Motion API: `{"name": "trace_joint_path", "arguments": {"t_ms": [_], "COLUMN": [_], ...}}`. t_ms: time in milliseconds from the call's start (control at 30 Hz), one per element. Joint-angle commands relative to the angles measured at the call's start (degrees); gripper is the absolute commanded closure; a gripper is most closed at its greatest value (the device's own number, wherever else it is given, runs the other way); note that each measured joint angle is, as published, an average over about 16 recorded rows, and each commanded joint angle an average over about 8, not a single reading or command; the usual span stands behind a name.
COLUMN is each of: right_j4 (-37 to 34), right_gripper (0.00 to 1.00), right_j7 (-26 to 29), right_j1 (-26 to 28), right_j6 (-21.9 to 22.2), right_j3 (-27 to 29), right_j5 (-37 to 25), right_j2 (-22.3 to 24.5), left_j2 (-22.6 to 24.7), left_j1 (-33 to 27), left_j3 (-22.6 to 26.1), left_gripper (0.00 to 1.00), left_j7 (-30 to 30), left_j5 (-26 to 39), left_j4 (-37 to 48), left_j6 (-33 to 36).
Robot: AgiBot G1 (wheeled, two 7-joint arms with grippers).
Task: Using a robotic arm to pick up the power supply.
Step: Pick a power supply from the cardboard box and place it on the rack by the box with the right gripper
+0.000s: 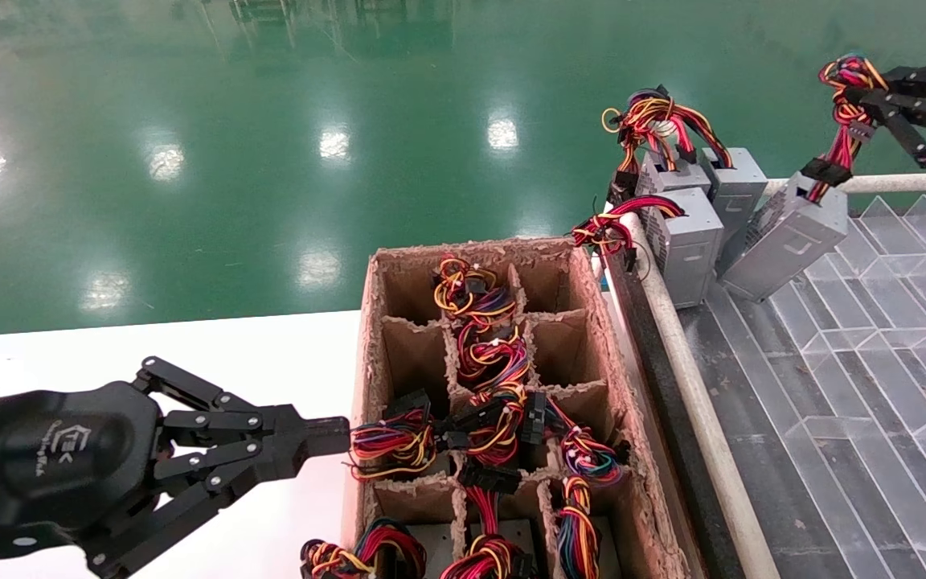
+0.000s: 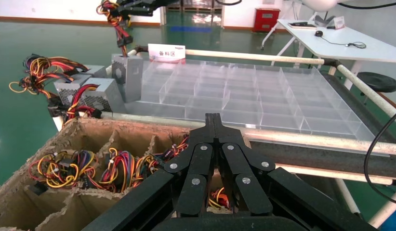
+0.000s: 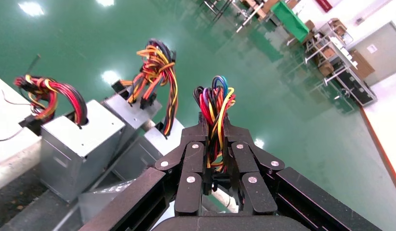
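Our right gripper (image 1: pixel 865 100) was pinched tight on wire bundle (image 1: pixel 847 88) of power supply (image 1: pixel 788 233), high at far right. Supply hung tilted, its lower end among clear tray dividers (image 1: pixel 873 322), just beside three other grey units (image 1: pixel 692 209). Our left gripper (image 1: pixel 338 438), fingers pressed together and empty, sat at near edge of cardboard divider box (image 1: pixel 592 322) on white table (image 1: pixel 190 354).

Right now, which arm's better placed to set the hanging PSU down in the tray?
Right. The right gripper is shut on the wire bundle of the power supply tilted over the clear tray; the left gripper sits shut beside the cardboard box.
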Motion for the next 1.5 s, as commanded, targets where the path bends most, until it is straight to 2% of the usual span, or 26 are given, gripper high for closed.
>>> {"name": "trace_joint_path", "arguments": {"t_ms": [33, 467, 867, 1100, 1133, 1367, 1400, 1500], "right_j4": [-1.3, -9.3, -12.6, -13.4, -13.7, -14.9, -14.7, -14.1], "right_gripper": [1.0, 1.0, 1.0, 1.0, 0.93, 0.06, 0.0, 0.0], "right_j7": [-0.7, -9.3, -14.9, -15.6, -15.3, -13.2, -13.0, -12.5], "right_j1": [0.3, 2.9, 3.4, 3.2, 3.2, 4.0, 4.0, 4.1], "right_j6": [0.4, 3.9, -0.1, 0.4, 0.5, 1.3, 1.3, 1.4], "right_j3": [-0.2, -0.3, -0.7, -1.1, -1.3, -2.4, -2.5, -2.5], "right_j5": [-0.5, -1.0, 1.2, 0.9, 0.6, -1.4, -1.4, -1.7], "right_j2": [-0.8, -5.6, -9.4, -11.3, -11.6, -12.3, -12.3, -12.1], "left_j2": [0.0, 0.0, 0.0, 0.0, 0.0, 0.0, 0.0, 0.0], "left_j1": [0.0, 0.0, 0.0, 0.0, 0.0, 0.0, 0.0, 0.0], "left_j3": [0.0, 0.0, 0.0, 0.0, 0.0, 0.0, 0.0, 0.0], "left_gripper": [1.0, 1.0, 1.0, 1.0, 1.0, 1.0, 1.0, 1.0], "left_j7": [0.0, 0.0, 0.0, 0.0, 0.0, 0.0, 0.0, 0.0], "left_j5": [0.0, 0.0, 0.0, 0.0, 0.0, 0.0, 0.0, 0.0], "left_j4": [0.0, 0.0, 0.0, 0.0, 0.0, 0.0, 0.0, 0.0], "left_j6": [0.0, 0.0, 0.0, 0.0, 0.0, 0.0, 0.0, 0.0]}}
